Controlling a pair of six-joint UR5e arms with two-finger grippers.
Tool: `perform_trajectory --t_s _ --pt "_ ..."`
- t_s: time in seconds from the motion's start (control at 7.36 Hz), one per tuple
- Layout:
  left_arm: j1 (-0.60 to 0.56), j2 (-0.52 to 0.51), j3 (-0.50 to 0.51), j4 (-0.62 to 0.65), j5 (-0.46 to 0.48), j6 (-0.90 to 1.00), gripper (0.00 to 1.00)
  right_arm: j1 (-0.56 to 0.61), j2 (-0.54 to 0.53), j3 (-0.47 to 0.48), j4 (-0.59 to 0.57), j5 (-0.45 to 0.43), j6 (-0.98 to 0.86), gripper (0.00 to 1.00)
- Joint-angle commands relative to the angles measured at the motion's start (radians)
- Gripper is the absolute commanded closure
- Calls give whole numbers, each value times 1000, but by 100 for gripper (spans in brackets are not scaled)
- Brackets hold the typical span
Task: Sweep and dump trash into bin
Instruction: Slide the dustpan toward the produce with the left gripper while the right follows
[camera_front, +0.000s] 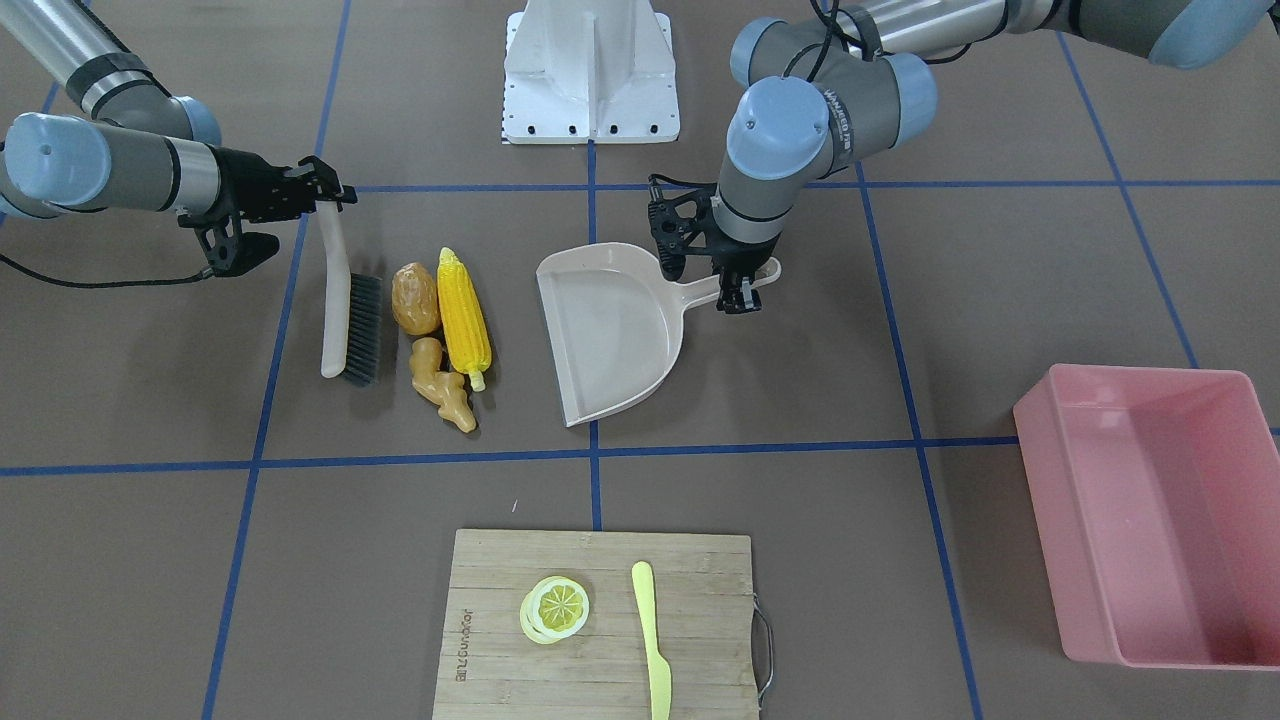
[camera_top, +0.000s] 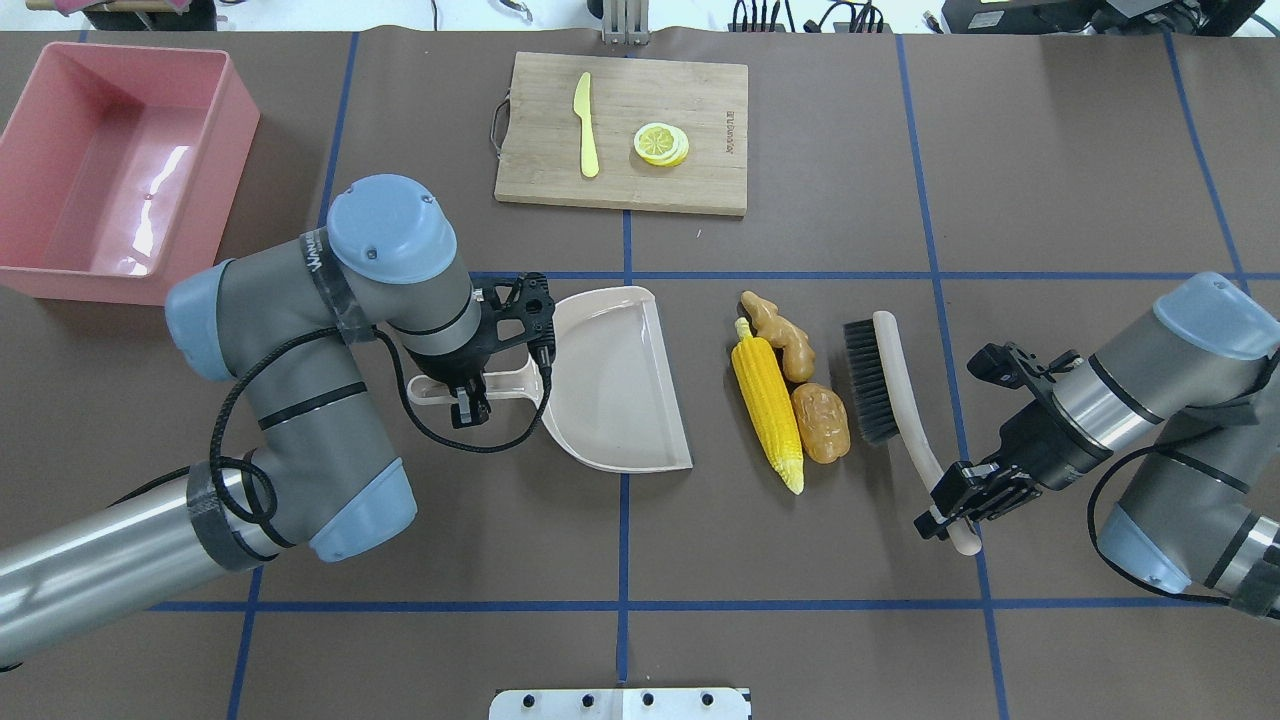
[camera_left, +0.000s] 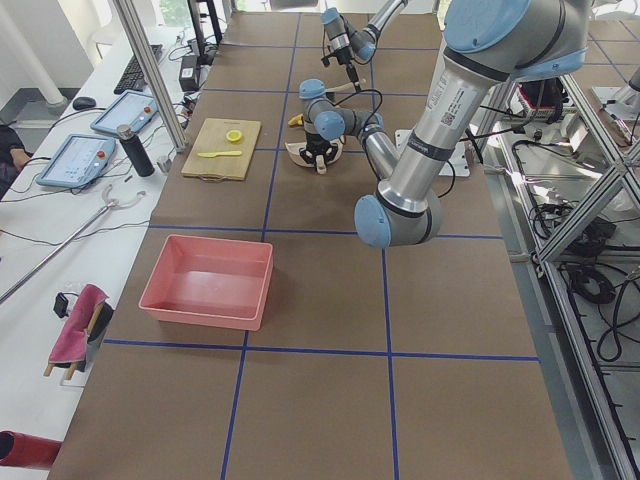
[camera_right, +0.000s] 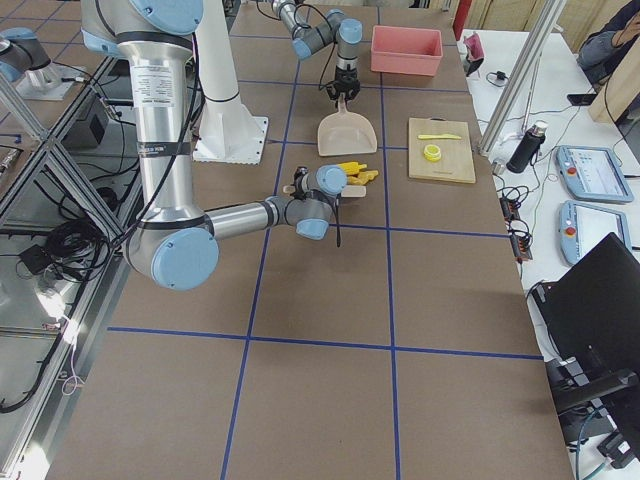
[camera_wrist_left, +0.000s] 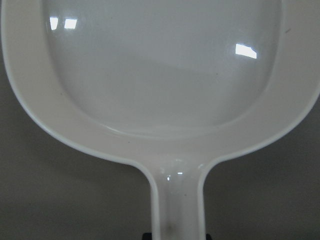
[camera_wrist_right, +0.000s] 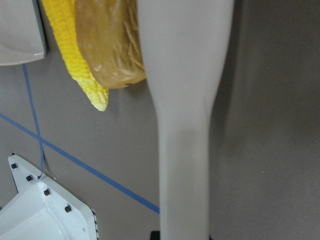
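The corn cob (camera_front: 463, 310), potato (camera_front: 415, 298) and ginger root (camera_front: 443, 385) lie together on the table between a brush (camera_front: 345, 310) and a beige dustpan (camera_front: 610, 335). My right gripper (camera_top: 955, 510) is shut on the brush handle (camera_wrist_right: 185, 125), and the bristles (camera_top: 865, 380) stand next to the potato (camera_top: 821, 422). My left gripper (camera_top: 468, 400) is shut on the dustpan handle (camera_wrist_left: 177, 200), and the pan's open edge faces the corn (camera_top: 768, 410). The pink bin (camera_top: 120, 170) stands empty at the far left corner.
A wooden cutting board (camera_top: 700, 110) at the far edge carries a lemon slice (camera_top: 661, 143) and a pale yellow knife (camera_top: 586, 125). The robot's white base (camera_front: 590, 70) stands at the near middle edge.
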Motion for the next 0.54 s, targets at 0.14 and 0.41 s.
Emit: perform_trajectory --t_s 0.14,0.41 --pt "1 -86 70 6 0 -9 100 -23 -8 5 14 1 14 100" --pt "2 -115 79 15 0 -12 100 -37 12 5 14 -3 29 100"
